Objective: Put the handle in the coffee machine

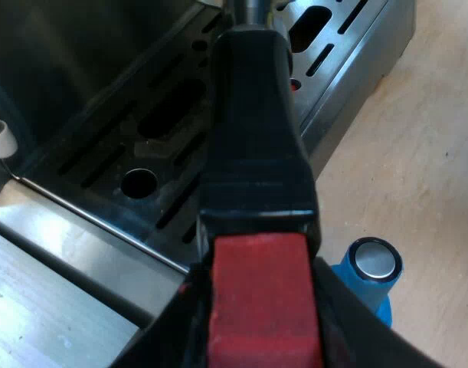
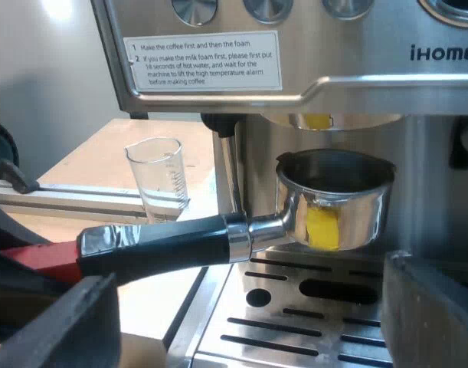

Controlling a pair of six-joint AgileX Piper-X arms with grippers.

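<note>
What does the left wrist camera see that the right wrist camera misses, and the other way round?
Left wrist view adds: a blue tamper on the table near the drip tray.
Right wrist view adds: the measuring glass, the espresso machine front with its instruction label, the holder with its metal basket just below the brew head, and the right gripper, open and holding nothing.
Both share: the dark handle, its red end clamped in the left gripper, over the slotted drip tray.

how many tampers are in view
1: the blue tamper sits on the table beside the machine's drip tray, close to the red end of the holder. Others may be hidden.
</note>
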